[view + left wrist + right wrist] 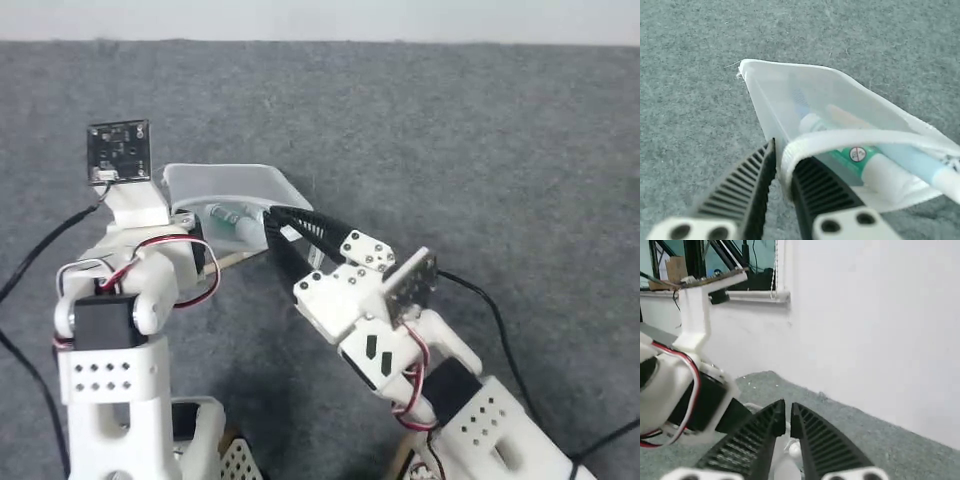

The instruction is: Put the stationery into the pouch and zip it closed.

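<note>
A translucent white pouch (225,185) is held up above the grey carpet, its mouth toward the arms. Inside it I see a white tube with a green label (860,157) and a light blue pen (920,160). My left gripper (782,172) is shut on the pouch's white rim (840,136) at the mouth's corner. My right gripper (272,220) has its black fingers at the other side of the mouth. In the right wrist view this gripper (788,412) is shut, with a bit of white pouch behind it; whether it pinches the pouch is hidden.
A thin tan stick (235,260) pokes out at the pouch's near edge between the two arms. The left arm's body (690,385) stands close beside the right gripper. Open grey carpet (480,150) stretches behind and to the right.
</note>
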Motion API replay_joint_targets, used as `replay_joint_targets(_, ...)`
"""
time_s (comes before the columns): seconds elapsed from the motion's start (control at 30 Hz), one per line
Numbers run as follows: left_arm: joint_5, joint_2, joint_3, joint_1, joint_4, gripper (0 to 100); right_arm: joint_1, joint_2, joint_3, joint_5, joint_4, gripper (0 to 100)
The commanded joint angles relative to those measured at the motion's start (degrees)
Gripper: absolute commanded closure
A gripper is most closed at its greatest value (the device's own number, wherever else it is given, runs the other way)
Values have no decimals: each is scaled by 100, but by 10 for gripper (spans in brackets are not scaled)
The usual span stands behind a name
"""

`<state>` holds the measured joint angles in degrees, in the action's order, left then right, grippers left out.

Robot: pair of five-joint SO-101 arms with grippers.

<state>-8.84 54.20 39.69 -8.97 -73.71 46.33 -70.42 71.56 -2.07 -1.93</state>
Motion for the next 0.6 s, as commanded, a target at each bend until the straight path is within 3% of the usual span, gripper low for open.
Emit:
replay_joint_targets(0.0,53,26,-259,-44,26,989,57,-163,-343,-70,-4,993)
replay_joint_targets(0.13,53,26,-259,-44,26,989,48,576,-431,-79,207,993)
replay_joint_targets(0.27,53,18,-259,-44,26,989,40,2360,-818,-35,514,993)
replay_joint_targets(0.43,53,9,-259,-44,26,989,13,4189,-2259,-62,-1024,993)
replay_joint_targets(0.57,53,9,-259,-44,18,989,13,4497,-2884,-70,-2018,993)
